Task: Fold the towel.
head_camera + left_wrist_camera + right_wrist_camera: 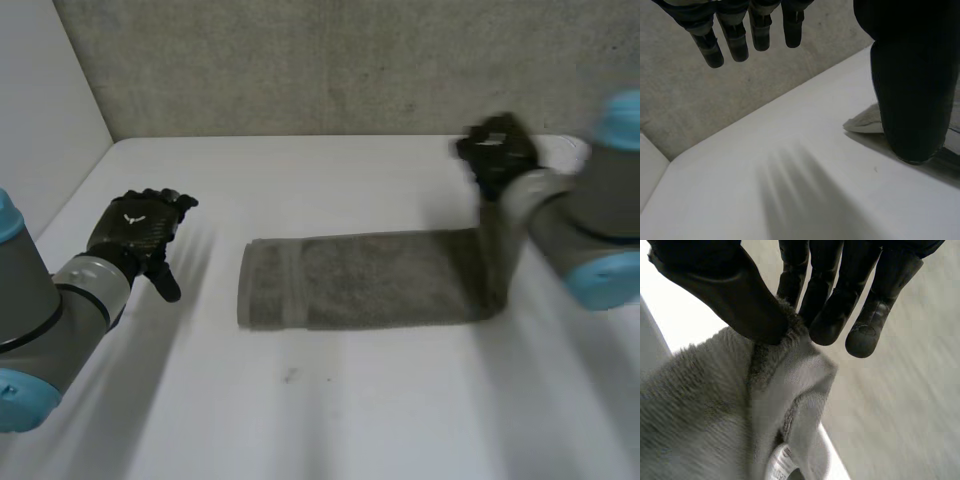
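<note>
Right wrist view: fingers (pixel 830 315) of the right hand (pixel 735 290) pinch the towel (pixel 705 405).

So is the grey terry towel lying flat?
Not fully: the right robot hand pinches one end of the grey terry towel up; the rest lies flat.

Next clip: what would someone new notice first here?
The grey towel lies in a long strip on the white table, one end raised. The right hand pinches that raised end between thumb and fingers. The left hand hovers open, apart from the towel's other end.
</note>
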You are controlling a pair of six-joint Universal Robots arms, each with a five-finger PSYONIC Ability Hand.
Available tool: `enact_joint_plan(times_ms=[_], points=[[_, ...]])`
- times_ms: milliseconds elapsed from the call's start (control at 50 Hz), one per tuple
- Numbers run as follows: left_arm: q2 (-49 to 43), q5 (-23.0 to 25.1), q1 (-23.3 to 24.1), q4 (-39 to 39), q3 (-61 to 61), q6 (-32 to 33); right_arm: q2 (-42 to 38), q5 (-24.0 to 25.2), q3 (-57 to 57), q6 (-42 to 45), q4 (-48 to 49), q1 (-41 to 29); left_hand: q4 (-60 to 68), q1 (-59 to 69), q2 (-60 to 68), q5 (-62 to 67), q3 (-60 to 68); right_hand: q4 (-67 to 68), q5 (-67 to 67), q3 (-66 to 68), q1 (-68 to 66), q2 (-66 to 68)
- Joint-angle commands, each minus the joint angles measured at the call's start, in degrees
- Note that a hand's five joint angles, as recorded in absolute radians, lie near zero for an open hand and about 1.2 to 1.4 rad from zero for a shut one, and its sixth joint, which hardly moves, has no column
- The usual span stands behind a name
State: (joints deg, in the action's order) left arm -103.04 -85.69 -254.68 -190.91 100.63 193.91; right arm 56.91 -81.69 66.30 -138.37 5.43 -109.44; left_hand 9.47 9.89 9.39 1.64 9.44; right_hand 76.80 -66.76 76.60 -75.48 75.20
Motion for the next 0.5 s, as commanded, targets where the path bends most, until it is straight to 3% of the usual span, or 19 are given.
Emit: enact_joint_plan(times_ms=[20,120,260,300,320,340,500], points=[[1.52,0.08,-1.43,0.01,0.27,-1.52,-9.72,-3.30,-9.87,0.29,0.10,-22.13,0.53,0.11,0.61,-1.64,0.56,3.20,-3.24,3.40,-4.52,4.80],[1.52,0.08,-2.05,0.01,0.36,-1.52,-14.89,-2.43,-10.84,0.47,0.10,-30.99,0.53,0.11,0.61,-1.64,0.56,3.20,-3.24,3.40,-4.52,4.80],[1.44,0.08,-2.14,0.01,0.36,-1.61,-17.89,-2.86,-10.66,2.84,-0.34,-33.55,0.53,0.11,0.61,-1.64,0.56,2.42,-2.46,2.61,-3.74,4.02],[1.35,0.08,-2.14,0.01,0.36,-1.61,-17.19,-3.13,-9.44,3.55,-0.86,-33.12,0.53,0.11,0.61,-1.64,0.56,-54.32,54.28,-54.12,53.00,-52.72],[1.35,0.17,-2.14,0.01,0.45,-1.61,-17.19,-3.13,-9.43,3.54,-0.86,-33.11,0.53,0.11,0.61,-1.64,0.56,-54.60,54.56,-54.41,53.28,-53.00],[1.35,0.17,-2.14,0.01,0.45,-1.61,-16.40,-3.65,-8.56,3.46,-1.12,-32.59,0.53,0.11,0.61,-1.64,0.56,-66.80,66.76,-66.60,65.48,-65.20],[1.35,0.08,-2.14,-0.08,0.45,-1.61,-3.68,-1.99,3.72,-4.08,-0.16,-23.99,0.53,0.11,0.61,-1.64,0.56,-66.80,66.76,-66.60,65.48,-65.20]])
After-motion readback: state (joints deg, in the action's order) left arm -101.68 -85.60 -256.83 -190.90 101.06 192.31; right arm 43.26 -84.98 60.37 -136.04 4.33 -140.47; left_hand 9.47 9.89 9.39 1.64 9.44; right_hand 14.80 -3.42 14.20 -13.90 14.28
